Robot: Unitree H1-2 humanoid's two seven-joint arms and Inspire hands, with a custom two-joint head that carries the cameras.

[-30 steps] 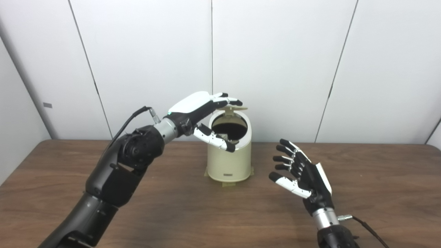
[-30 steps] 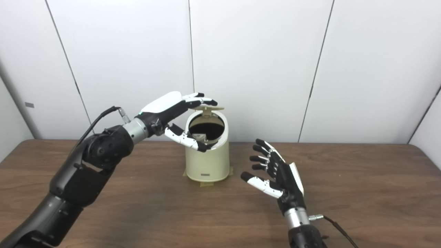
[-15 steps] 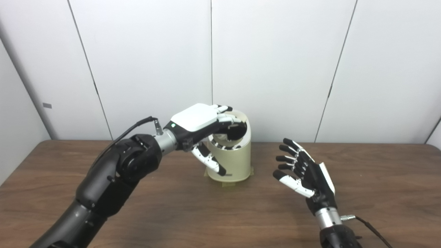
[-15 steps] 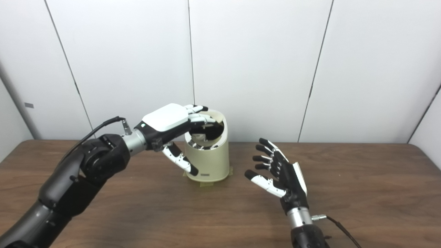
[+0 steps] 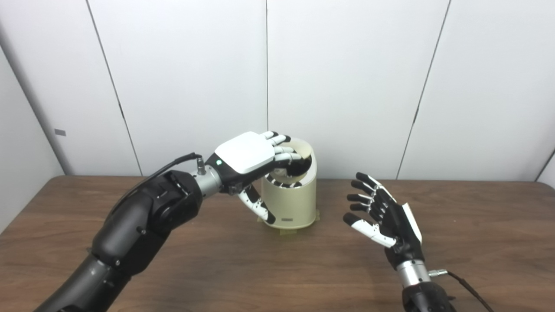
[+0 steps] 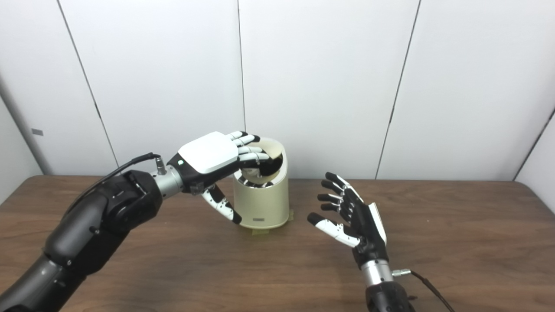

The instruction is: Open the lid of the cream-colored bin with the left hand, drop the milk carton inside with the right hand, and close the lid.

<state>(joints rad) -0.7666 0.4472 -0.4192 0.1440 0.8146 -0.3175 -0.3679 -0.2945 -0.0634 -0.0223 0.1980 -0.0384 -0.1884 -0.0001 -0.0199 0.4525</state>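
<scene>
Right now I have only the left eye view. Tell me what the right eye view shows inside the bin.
Observer: The left robot hand curls its fingers over the mouth of the bin. Under them shows a pale piece; lid or carton, I cannot tell.
Operator: Now give me the thumb.
Observer: Here the thumb lies mostly left of the bin's wall; only its tip crosses it. Whether it touches, I cannot tell.
</scene>
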